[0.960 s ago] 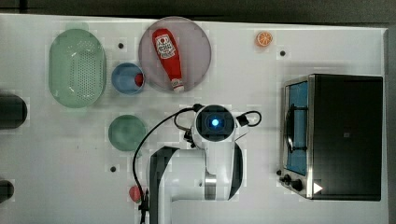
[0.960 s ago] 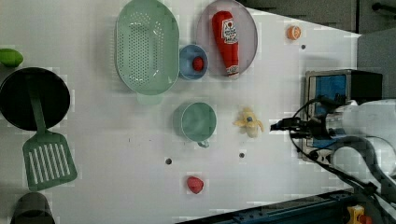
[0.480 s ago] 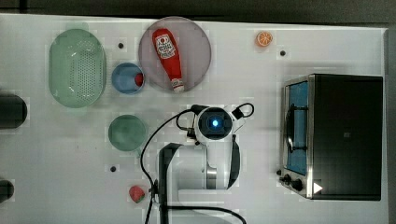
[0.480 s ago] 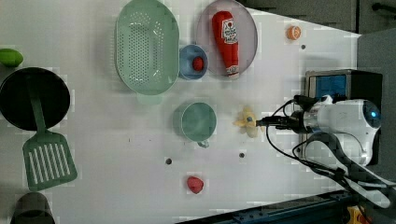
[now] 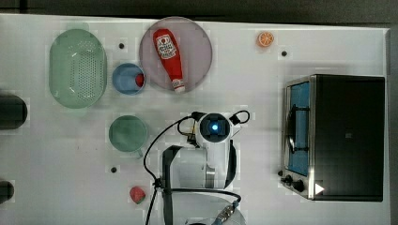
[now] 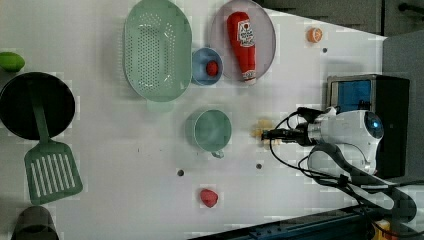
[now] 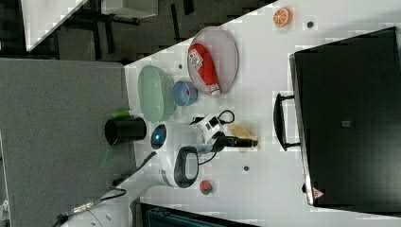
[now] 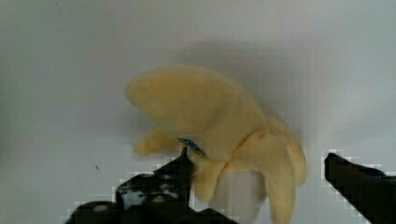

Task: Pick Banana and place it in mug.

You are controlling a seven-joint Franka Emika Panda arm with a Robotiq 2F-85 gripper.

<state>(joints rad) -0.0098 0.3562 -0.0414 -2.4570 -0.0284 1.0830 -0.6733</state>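
while the banana (image 8: 219,126) lies on the white tabletop (image 6: 125,165) at the centre of the wrist view, the gripper (image 8: 257,172) hangs just over it with its fingers (image 8: 180,175) spread wide, one on each side, holding nothing. in the left view the banana sits right of centre, just right of the teal mug (image 6: 212,131).
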